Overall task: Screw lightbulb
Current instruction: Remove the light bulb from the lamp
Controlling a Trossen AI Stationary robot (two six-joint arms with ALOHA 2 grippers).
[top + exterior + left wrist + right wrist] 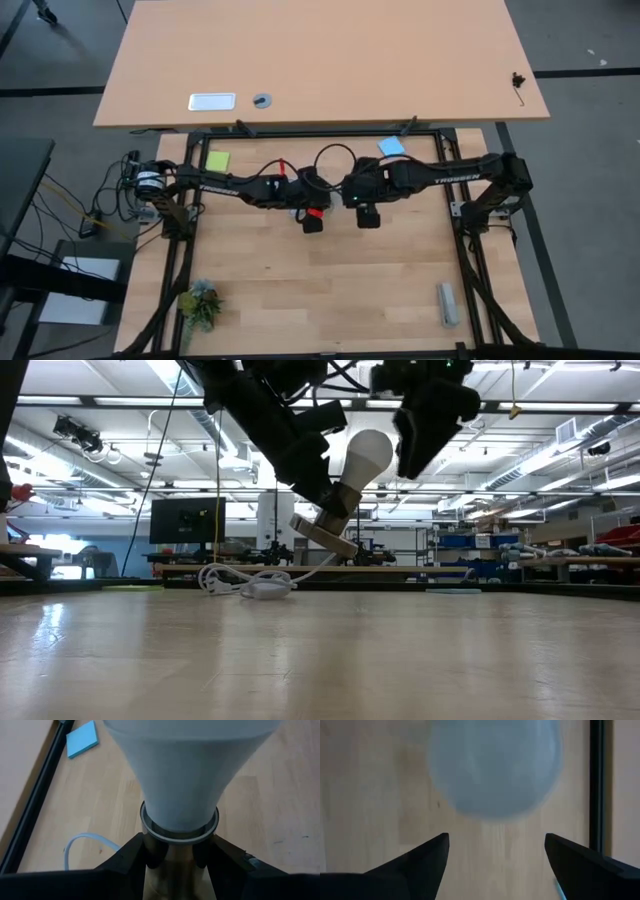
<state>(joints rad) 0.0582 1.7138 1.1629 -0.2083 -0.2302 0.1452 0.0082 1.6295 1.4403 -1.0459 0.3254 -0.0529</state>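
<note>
The left gripper [177, 862] holds the socket [325, 532] tilted above the surface, jaws clamped on it. The bulb [364, 455] sits in the socket, apparently seated. The right gripper [495, 855], jaws spread wide, faces the bulb's dome along its long axis, nearest it.

Both arms reach in from the sides and meet near the middle, held up in the air; the left gripper [335, 510] has its jaws closed on the socket; the right gripper [495, 862] hangs close beside it with its jaws wide apart.
</note>
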